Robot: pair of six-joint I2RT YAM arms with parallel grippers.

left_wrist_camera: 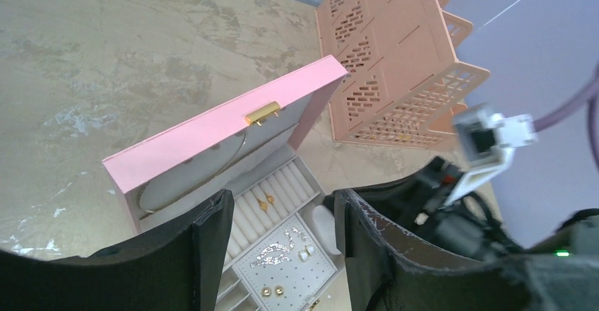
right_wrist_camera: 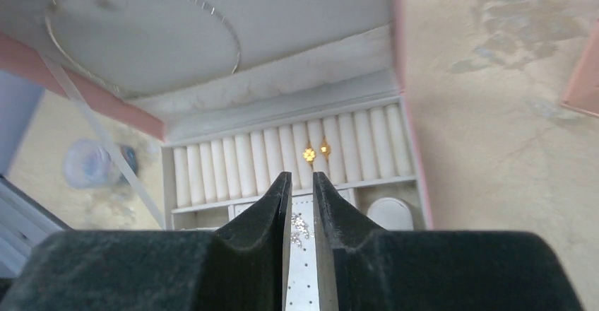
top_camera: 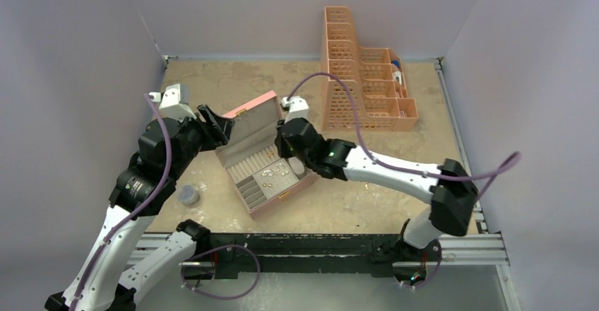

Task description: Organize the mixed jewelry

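On the ridged rolls (right_wrist_camera: 233, 166) and dotted panel (left_wrist_camera: 286, 272) of the pink box (top_camera: 282, 198) sits the jewelry (right_wrist_camera: 316, 152) — gold on the rolls, silvery and gold on the panel. Well above the box the right gripper (right_wrist_camera: 301, 178) hangs with jaws a narrow slit apart, pinching nothing; the left gripper (left_wrist_camera: 282, 201) is spread wide near the raised lid (left_wrist_camera: 212, 138) — empty.

The mottled tan table (top_camera: 233, 85) carries 3 things: an open pink box (top_camera: 248, 119) mid-table, a peach slotted organizer (top_camera: 351, 106) far right, and a grey round disc (top_camera: 188, 195) near left.
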